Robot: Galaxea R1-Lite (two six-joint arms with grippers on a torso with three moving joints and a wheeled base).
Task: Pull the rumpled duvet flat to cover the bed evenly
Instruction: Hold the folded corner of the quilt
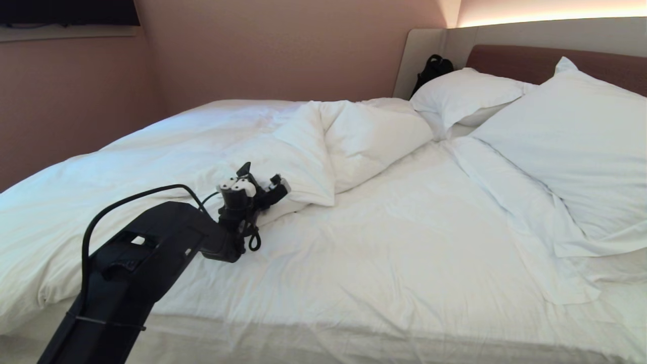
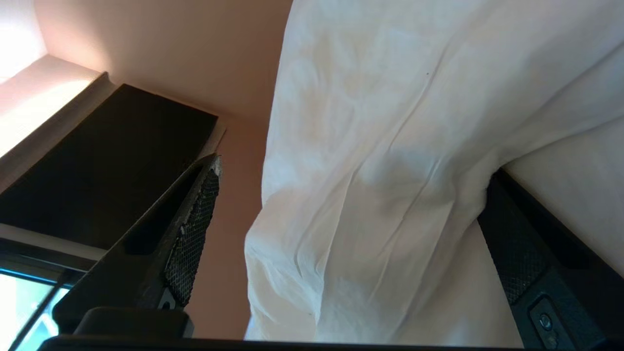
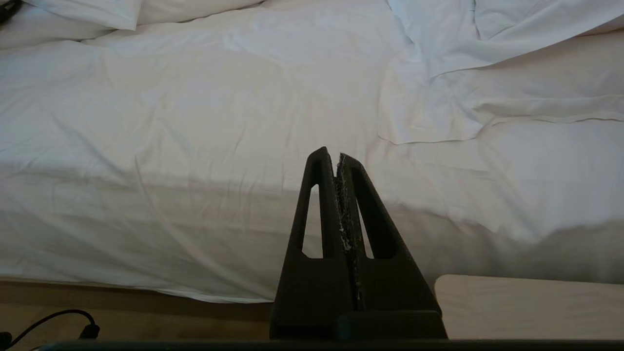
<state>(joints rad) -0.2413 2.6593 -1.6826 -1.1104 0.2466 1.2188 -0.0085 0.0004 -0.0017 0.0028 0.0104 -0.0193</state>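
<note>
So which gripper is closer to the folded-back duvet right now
The left. The left gripper is open at the duvet fold, fabric between its fingers. The right gripper is shut, hanging off the bed's near side.

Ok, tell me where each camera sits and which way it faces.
Head view: high at the bed's side, looking down across the folded-back duvet toward the pillows; the left arm shows.
Left wrist view: behind the open left gripper, angled up at a duvet fold between its fingers, wall beyond.
Right wrist view: behind the shut right gripper, low, facing the bed's edge.
Shared: head and left wrist both show the duvet and left gripper.
</note>
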